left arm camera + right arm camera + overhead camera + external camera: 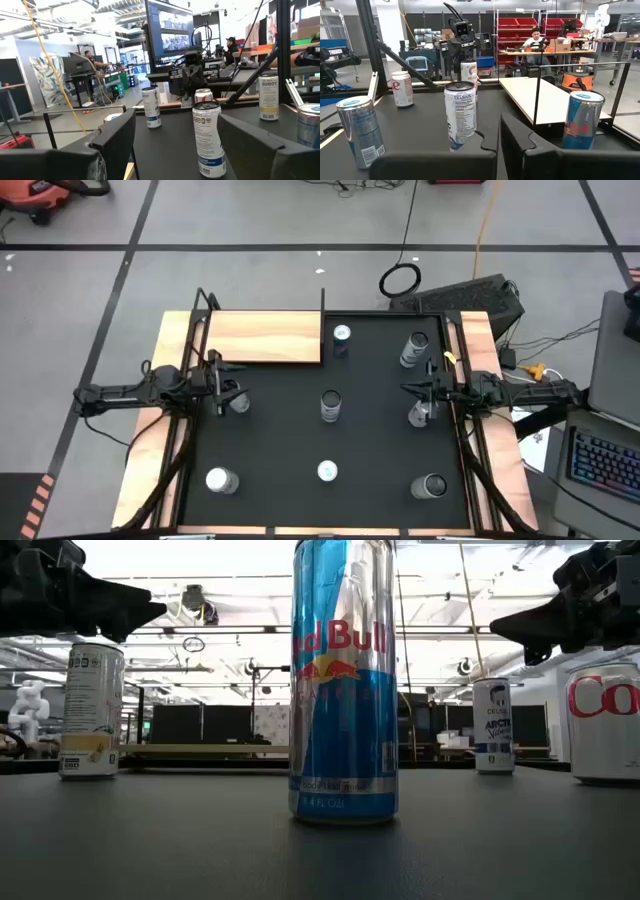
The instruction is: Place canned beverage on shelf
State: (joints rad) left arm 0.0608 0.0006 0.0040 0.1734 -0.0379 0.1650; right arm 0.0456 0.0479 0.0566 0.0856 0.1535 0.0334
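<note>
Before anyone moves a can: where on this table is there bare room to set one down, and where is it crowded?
The shelf is entirely bare. The black mat is open between the centre can and the front-left can. It is crowded by the right gripper, with cans close by.

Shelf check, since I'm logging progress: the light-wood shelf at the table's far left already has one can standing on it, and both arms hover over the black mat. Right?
Not quite. In the high view the shelf is bare; the nearest can stands on the black mat beside it. The left gripper and right gripper do hover over the mat.
</note>
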